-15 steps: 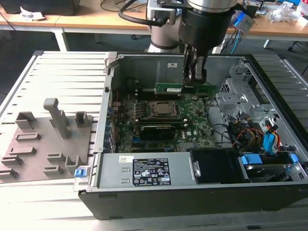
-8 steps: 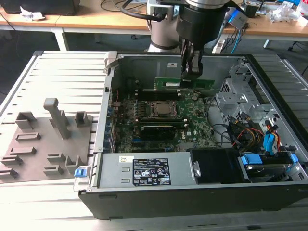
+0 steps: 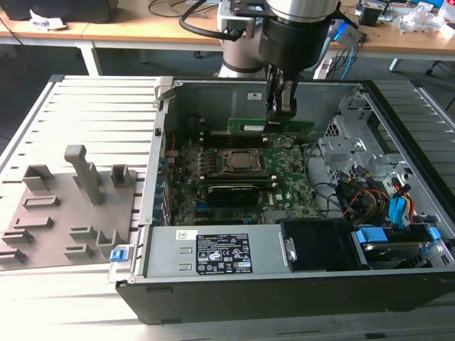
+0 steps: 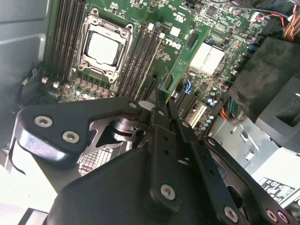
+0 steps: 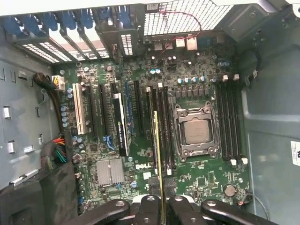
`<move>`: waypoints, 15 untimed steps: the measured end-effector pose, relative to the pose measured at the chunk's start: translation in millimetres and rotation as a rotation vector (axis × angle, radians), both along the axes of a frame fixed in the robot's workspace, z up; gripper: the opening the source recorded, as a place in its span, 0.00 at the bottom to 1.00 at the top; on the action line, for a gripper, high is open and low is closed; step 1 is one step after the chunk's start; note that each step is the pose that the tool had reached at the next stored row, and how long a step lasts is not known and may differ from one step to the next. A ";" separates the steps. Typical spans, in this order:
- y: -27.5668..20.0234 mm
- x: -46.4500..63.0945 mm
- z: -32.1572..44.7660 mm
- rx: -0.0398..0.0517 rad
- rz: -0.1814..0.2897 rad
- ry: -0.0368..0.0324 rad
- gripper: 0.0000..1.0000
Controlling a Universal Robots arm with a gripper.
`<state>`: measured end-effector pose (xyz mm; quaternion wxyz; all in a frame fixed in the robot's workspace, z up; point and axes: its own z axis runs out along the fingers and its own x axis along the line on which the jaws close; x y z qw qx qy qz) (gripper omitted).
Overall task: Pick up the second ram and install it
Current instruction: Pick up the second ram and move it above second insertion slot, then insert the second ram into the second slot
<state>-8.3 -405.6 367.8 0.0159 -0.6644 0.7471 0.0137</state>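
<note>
Exterior view: tool [image 3: 279, 117] clenched on the second ram [image 3: 271, 126], held on edge above the motherboard [image 3: 291, 186], roughly 1 o'clock from the processor socket [image 3: 242, 162]. First wrist view: stick seen edge-on over the black memory slots [image 5: 168, 122] just beside the socket. Judgement: keep it upright, parallel to one slot, notch matched, pressure straight down and even.

Room light's even and bright over the bench [image 3: 92, 106]; inside the case [image 3: 213, 96] it's dimmer, darkest around 10 o'clock. Vent grille [image 5: 178, 18] glares white in the first wrist view.
</note>
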 end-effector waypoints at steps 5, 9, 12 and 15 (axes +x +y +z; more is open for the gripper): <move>1.7 0.2 -6.7 0.0001 0.000 0.0001 0.14; 6.3 0.2 -8.6 0.0000 0.000 0.0002 0.14; 7.2 0.2 -8.6 0.0000 0.000 0.0002 0.14; 7.5 0.2 -8.6 0.0000 0.000 0.0002 0.14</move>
